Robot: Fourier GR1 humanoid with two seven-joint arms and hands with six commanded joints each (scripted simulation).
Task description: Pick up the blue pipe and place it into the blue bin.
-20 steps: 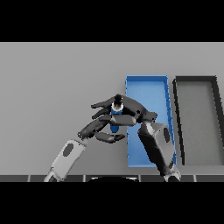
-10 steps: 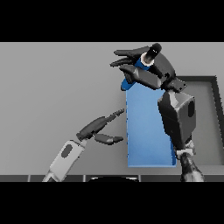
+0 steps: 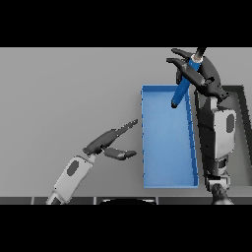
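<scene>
Grey counter (image 3: 64, 93) carries the blue bin (image 3: 167, 147), and above its far end the right hand (image 3: 202, 74) has its fingers curled round the blue pipe (image 3: 183, 87) — tilted, lifted — while the left hand (image 3: 106, 142) hovers just beside the bin, fingers straight.

A grey table (image 3: 64, 88) fills the view, plain and flat from the left edge across to the right. On its right side lies a dark tray (image 3: 240, 128), long and narrow, running front to back, with a grey floor inside raised dark walls. Its right part shows, and stretches of the left wall; part of the inside is hidden from here. Its far end wall sits well back on the table, and its near end reaches close to the front edge
</scene>
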